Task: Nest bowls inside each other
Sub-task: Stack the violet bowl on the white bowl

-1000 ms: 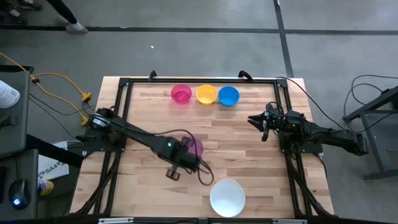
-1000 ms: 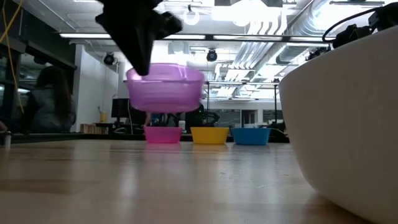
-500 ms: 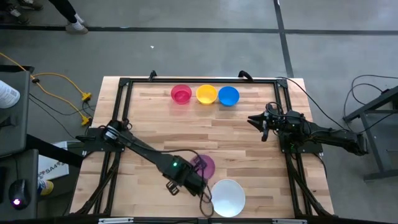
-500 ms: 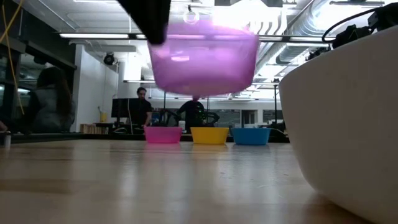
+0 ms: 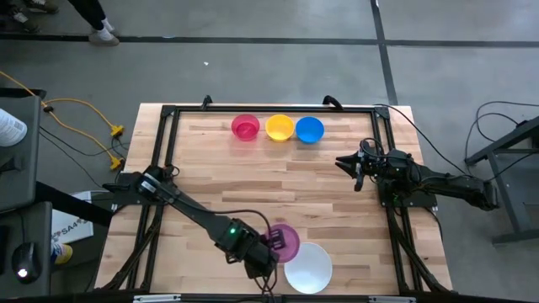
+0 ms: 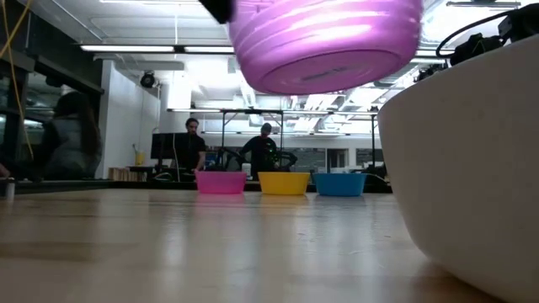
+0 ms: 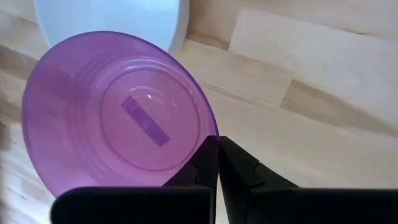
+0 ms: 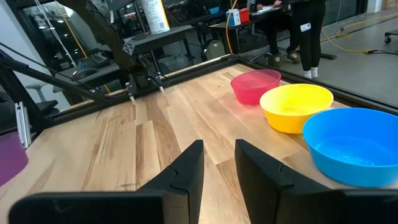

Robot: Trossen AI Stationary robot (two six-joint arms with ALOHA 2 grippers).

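Purple plastic is riding in the air at the near edge of the table [image 5: 210, 160]: the purple bowl [image 5: 283, 241] is being held by its rim in the closed left pincer [image 5: 263, 252], lifted clear of the wood. The white bowl [image 5: 308, 267] is sitting on the table just beyond the pincer, toward the right, and the purple bowl's edge is already overlapping its rim, with most of it still short of the centre. That offset is what the coming move is turning on: a short carry further right over the white bowl, then a lowering. The left arm is plainly the nearer one. A second ago the purple bowl was hanging nearer mid-table, well apart from the white one. The pink bowl [image 5: 245, 128], yellow bowl [image 5: 280, 128] and blue bowl [image 5: 310, 130] are standing in a row at the far edge, unmoved. Farther right, the right pincer [image 5: 358, 172] is waiting open at the table's side.
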